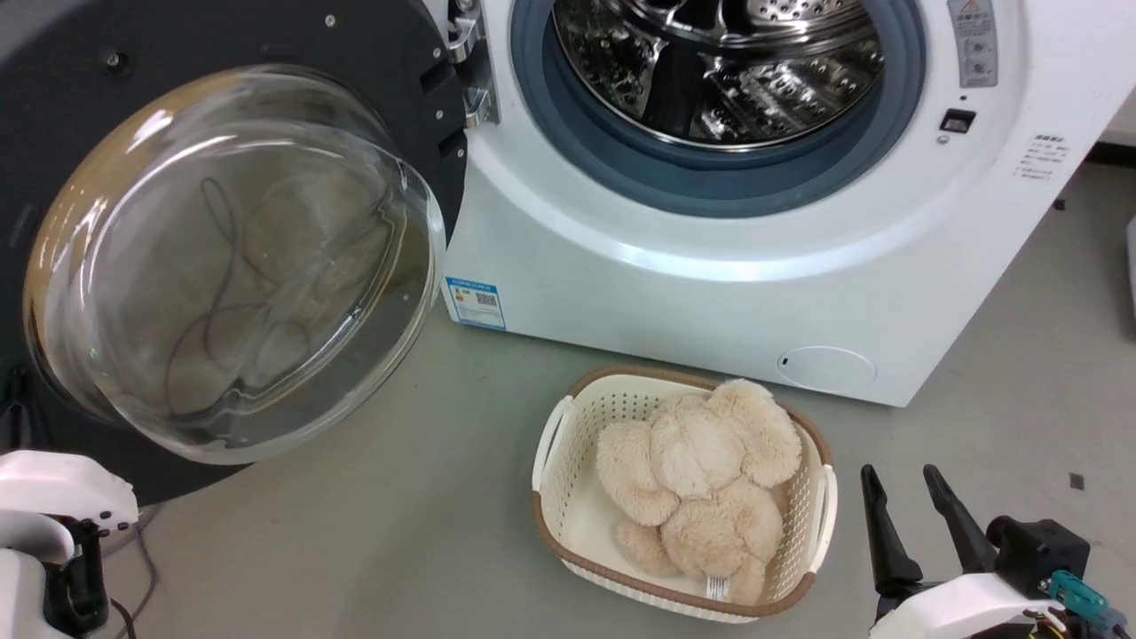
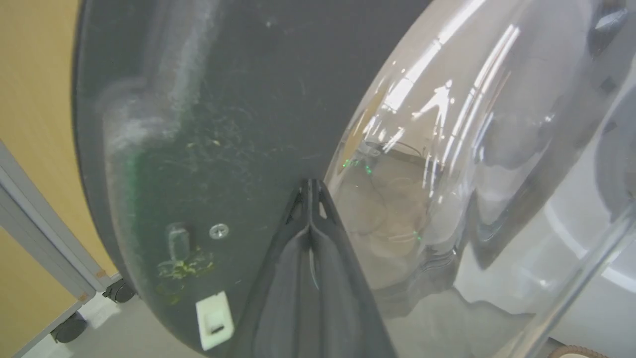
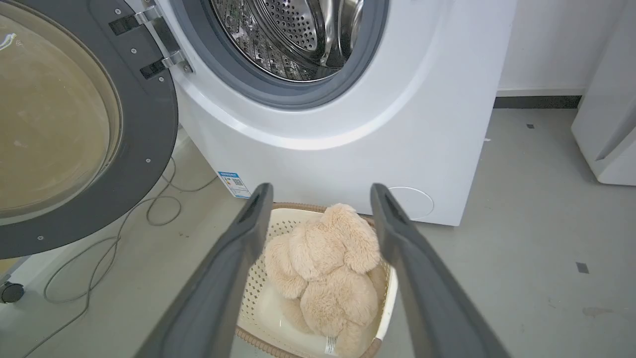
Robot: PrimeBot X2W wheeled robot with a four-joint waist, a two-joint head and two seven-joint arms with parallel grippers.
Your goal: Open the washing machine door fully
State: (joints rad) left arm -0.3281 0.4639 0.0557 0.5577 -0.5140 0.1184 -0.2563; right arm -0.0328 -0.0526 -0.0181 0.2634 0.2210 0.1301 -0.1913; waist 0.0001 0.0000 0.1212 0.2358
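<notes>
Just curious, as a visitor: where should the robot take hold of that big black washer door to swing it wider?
On the washing machine door, probably the flat black ring near the edge opposite the hinges, approached from the inner side. The glass bowl bulges, slick and too wide to pinch; far from the hinges a push turns it most easily.

The head view's left edge crops the washing machine door [image 1: 266,40].
</notes>
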